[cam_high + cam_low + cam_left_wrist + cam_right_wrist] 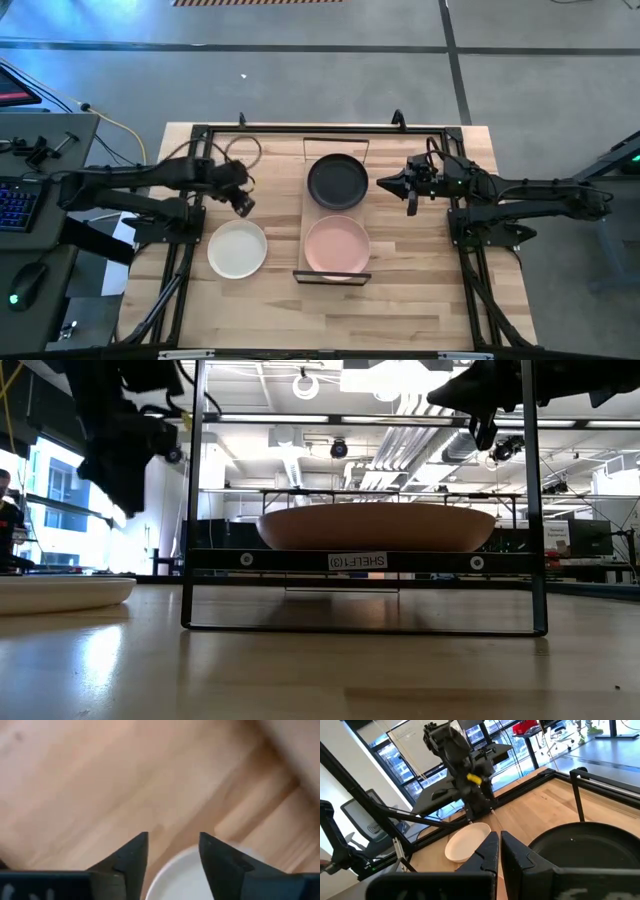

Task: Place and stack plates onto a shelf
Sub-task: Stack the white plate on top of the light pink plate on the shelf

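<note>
Seen from above, the long narrow pale wood shelf with thin black end rails [336, 215] stands at the middle of the wooden tabletop [420, 290], its long axis running from 12 to 6 o'clock. Two round shallow plates lie on it, side by side rather than stacked: the black plate [337, 181] toward 12 o'clock and the pale pink plate [337, 245] toward 6 o'clock, their rims close together. The cream-white plate [238, 249] lies on the tabletop at 9 o'clock of the pink one, well apart from the shelf. A purple plate cannot be made out.

The left gripper [243, 203] hangs above the table at about 12 o'clock of the cream-white plate's rim; its wrist view shows the fingers [131, 857] spread apart with nothing between them, the white rim below. The right gripper [385, 183] hovers just at 3 o'clock of the black plate, its fingers [488, 851] drawn nearly together and holding nothing
</note>
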Robot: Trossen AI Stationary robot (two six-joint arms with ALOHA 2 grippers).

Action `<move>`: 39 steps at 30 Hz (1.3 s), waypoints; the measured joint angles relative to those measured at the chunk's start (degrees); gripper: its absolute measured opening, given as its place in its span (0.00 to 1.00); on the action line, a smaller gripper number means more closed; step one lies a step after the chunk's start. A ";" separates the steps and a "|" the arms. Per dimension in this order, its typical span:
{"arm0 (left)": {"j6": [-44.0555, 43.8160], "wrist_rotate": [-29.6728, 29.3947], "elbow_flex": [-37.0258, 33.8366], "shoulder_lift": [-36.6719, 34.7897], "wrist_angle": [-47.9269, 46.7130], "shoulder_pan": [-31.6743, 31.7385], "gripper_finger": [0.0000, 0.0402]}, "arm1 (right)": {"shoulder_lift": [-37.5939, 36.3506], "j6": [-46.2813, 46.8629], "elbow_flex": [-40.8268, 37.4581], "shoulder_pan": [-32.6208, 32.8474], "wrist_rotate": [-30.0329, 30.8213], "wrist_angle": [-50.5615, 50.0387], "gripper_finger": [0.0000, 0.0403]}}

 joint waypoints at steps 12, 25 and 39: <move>7.80 6.09 0.02 15.62 -0.31 -9.01 0.50 | 0.00 -0.40 0.00 0.00 0.04 -1.02 0.00; 17.86 3.00 0.04 26.67 4.01 -9.03 0.50 | 0.00 -0.52 0.00 0.00 0.04 -2.63 0.00; 19.96 4.47 0.28 32.66 6.44 -8.18 0.45 | 0.00 -0.37 0.02 0.00 0.04 -3.04 0.00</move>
